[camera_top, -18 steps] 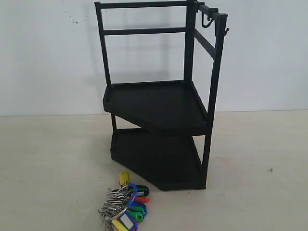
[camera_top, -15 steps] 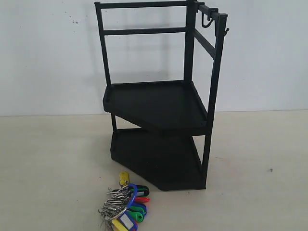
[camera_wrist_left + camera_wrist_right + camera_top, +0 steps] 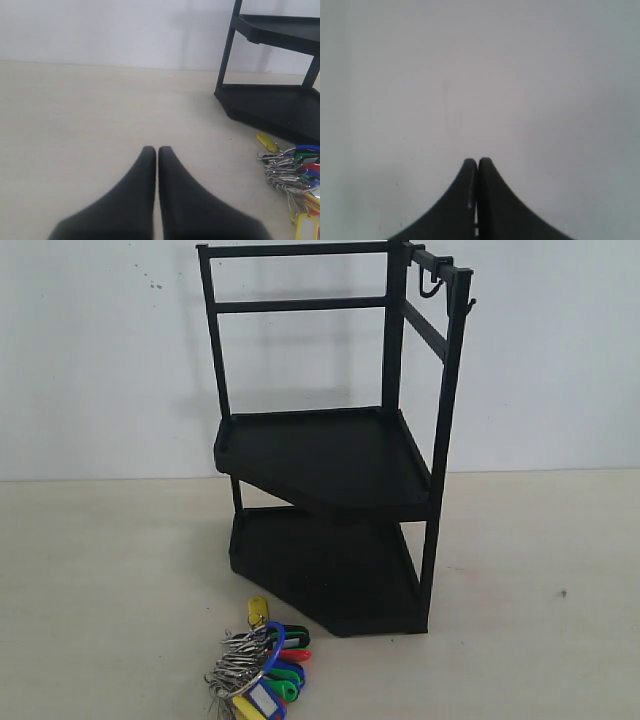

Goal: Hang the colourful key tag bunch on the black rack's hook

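Two-shelf black rack (image 3: 330,455), colourful key tag bunch (image 3: 258,672) outside it on the table (image 3: 100,580), left fingers (image 3: 135,200) and right fingers (image 3: 455,205) clenched.

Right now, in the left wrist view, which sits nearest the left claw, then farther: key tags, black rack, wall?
1. Colourful key tag bunch, on the table ahead of the left gripper.
2. Black rack, just beyond the bunch.
3. Wall, behind the rack, farthest.

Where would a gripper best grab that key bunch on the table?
Probably the blue loop, from above: it arches over the rest of the key bunch, a thin band easy to pinch, and it looks wide enough to slip over the hook.
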Robot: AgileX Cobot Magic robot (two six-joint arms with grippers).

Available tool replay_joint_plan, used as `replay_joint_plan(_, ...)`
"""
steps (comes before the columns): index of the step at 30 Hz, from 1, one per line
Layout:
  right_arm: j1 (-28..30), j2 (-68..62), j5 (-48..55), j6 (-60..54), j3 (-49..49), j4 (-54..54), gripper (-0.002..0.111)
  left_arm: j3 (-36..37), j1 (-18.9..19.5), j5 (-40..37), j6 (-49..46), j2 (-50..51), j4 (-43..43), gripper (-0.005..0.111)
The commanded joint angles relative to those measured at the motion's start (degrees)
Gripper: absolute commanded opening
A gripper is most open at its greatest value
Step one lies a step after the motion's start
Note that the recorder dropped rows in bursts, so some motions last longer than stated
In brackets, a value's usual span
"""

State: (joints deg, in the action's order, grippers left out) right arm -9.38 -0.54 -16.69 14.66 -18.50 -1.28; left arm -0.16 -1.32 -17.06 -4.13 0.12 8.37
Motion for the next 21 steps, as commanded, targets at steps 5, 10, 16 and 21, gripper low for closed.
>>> replay_joint_plan(5, 0.1, -21.1, 70.8, -9.1, -21.3, -16.0, 0.000, 0.2, 0.1, 0.5, -0.2, -0.1, -0.3, 0.004)
replay_joint_plan(10, 0.1, -32.3, 69.9, -35.7, -16.4, -40.5, 0.000, 0.2, 0.1, 0.5, -0.2, -0.1, -0.3, 0.004)
replay_joint_plan(16, 0.1, -44.6, 68.3, -53.9, -15.3, -57.8, 0.000, 0.2, 0.1, 0.5, -0.2, -0.1, -0.3, 0.004)
replay_joint_plan(21, 0.1, -57.7, 64.7, -62.4, -15.3, -67.6, 0.000, 0.2, 0.1, 0.5, -0.2, -0.1, -0.3, 0.004)
